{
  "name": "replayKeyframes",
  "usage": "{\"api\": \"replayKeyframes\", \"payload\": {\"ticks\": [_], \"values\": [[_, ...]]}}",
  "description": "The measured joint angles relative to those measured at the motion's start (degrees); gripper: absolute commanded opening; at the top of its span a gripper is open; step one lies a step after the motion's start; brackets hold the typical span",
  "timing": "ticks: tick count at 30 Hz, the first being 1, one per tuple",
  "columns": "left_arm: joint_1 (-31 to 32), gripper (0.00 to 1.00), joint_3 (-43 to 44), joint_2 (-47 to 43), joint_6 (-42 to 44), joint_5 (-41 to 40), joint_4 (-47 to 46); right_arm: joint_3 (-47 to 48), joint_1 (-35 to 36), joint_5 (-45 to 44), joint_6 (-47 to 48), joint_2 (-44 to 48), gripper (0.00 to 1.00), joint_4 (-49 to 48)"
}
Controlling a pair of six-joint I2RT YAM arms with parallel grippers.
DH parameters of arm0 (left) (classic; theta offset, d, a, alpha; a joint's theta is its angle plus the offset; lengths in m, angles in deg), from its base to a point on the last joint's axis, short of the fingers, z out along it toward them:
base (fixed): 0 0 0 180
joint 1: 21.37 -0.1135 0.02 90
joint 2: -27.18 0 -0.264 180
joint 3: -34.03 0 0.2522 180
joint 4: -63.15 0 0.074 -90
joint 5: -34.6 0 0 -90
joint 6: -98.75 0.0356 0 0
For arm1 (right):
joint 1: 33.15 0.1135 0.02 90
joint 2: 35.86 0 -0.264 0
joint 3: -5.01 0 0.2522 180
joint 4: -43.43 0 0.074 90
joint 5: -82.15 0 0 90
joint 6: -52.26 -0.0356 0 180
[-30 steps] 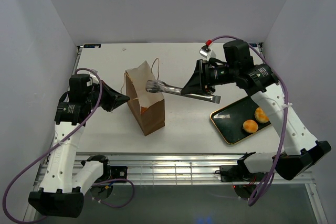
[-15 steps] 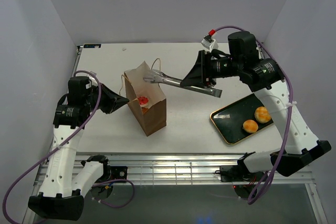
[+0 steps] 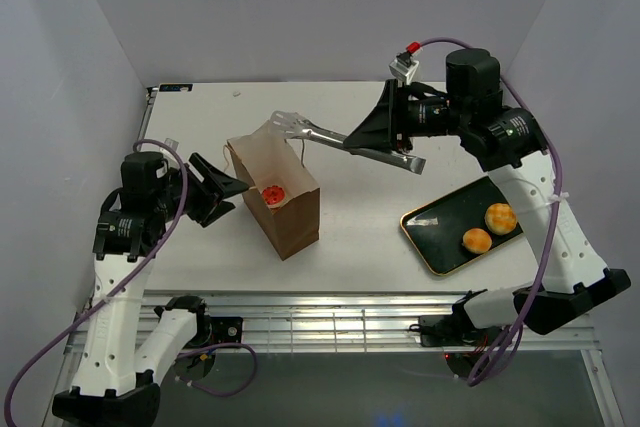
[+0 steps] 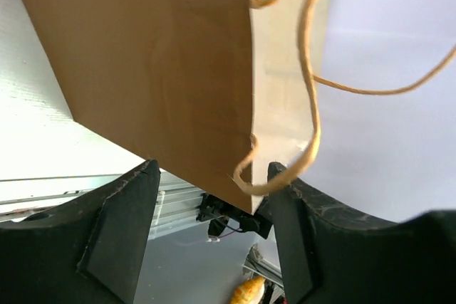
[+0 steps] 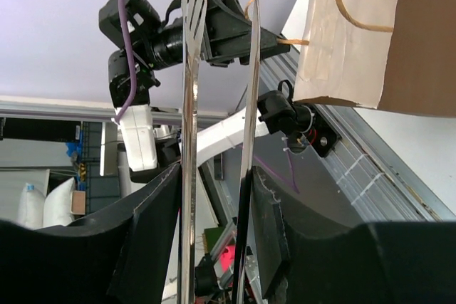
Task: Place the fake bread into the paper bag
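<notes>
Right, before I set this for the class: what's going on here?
The right gripper holds metal tongs, whose tips are above the paper bag's far edge and look empty. A red-frosted donut lies inside the open bag. The left gripper stands open at the bag's left side. Two round buns are still on the dark green tray, but the bagging looks finished.

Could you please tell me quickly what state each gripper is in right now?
Left gripper: open, jaws spread at the edge of the paper bag, gripping nothing.
Right gripper: closed on the metal tongs.
</notes>
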Motion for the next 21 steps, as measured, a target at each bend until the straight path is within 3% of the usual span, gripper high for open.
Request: {"api": "replayKeyframes", "payload": {"ticks": [1,2,3,13,18,21], "values": [[0.0,0.74,0.42,-0.24,0.11,0.02,0.2,0.0,-0.33,0.37,-0.61,-0.13,0.49,-0.68],[0.0,0.95,0.9,-0.42,0.35,0.0,0.35,0.04,-0.63,0.81,-1.22,-0.37,0.49,-1.46],[0.0,0.98,1.31,-0.57,1.03,0.0,0.35,0.17,-0.85,1.18,-1.92,-0.63,0.49,-2.14],[0.0,0.98,6.03,-1.79,2.64,0.0,2.47,4.76,-8.28,3.23,-5.6,-2.64,0.49,-5.77],[0.0,0.98,11.17,-1.31,4.28,-0.9,5.31,3.67,-18.91,4.55,-6.99,-1.09,0.49,-6.64],[0.0,0.98,13.79,0.24,5.27,-1.55,7.1,-1.7,-28.57,5.44,-7.32,2.4,0.49,-7.54]]}}
